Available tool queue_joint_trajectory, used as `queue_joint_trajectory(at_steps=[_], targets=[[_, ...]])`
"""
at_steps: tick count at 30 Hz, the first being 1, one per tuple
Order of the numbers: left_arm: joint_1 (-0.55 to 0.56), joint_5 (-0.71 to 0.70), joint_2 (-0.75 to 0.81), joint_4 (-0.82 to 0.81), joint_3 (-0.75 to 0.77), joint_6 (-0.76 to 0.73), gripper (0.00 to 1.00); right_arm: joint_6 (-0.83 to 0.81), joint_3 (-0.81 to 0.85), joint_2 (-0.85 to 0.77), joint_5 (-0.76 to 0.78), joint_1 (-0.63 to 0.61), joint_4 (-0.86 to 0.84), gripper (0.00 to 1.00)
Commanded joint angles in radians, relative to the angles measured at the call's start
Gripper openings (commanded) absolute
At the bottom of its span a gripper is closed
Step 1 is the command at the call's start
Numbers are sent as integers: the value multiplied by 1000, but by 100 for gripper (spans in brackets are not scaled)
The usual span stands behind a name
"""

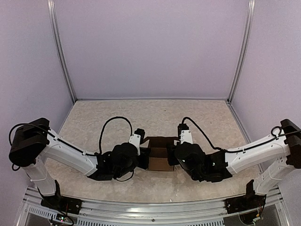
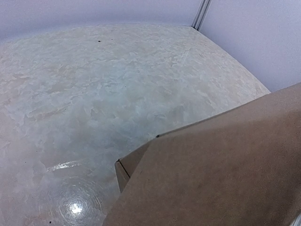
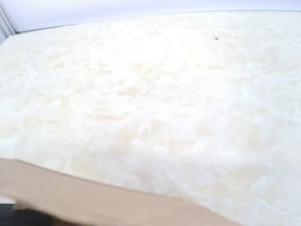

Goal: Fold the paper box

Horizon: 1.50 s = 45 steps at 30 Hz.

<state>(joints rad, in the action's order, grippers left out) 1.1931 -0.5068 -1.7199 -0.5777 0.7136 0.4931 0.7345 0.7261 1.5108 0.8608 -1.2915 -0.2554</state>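
The box [image 1: 160, 152] is sitting on the table [image 1: 141, 113], close to the near edge and about midway between the left and right edges. It is standing as a low squarish shape with its top open. The left gripper [image 1: 145, 158] is pressing up against its left side and the right gripper [image 1: 172, 154] is crowding its right side.

The left jaws are clenched. In the left wrist view a brown panel is filling the lower right, right up against the camera, but whether a wall is pinched between the fingers is not showing. The state of the right jaws I cannot tell: the fingers are hidden under the wrist from above, and the right wrist view is giving only a blurred strip of cardboard along the bottom.

The risks, as I am judging them:
- **Spring-back:** the creased walls could flatten again if either side loses support, since no flap looks locked in.
- **Sliding:** the box is light, so an uneven push from one arm could skid or twist it towards the near edge.
- **Crushing:** a hard squeeze could buckle a wall away from its crease.
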Motion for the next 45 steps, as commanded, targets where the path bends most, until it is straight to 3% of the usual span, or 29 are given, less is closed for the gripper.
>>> queue_joint_trajectory(at_steps=[1, 13, 21, 29, 35, 45], targets=[[13, 13, -41, 79, 7, -3, 0, -13, -19, -82, -41, -12, 104, 47], [10, -13, -86, -94, 16, -155, 0, -150, -135, -441, -293, -7, 350, 53], [-9, -55, -183, -202, 50, -240, 0, -249, -99, -627, -339, 35, 485, 48], [-32, -95, -248, -330, 39, -304, 0, -332, 56, -497, -479, 164, 519, 28], [-26, -152, -313, -434, 31, -349, 0, -367, 205, -341, -557, 246, 511, 0], [-25, -113, -375, -472, 55, -380, 0, -358, 377, -94, -577, 312, 439, 0]])
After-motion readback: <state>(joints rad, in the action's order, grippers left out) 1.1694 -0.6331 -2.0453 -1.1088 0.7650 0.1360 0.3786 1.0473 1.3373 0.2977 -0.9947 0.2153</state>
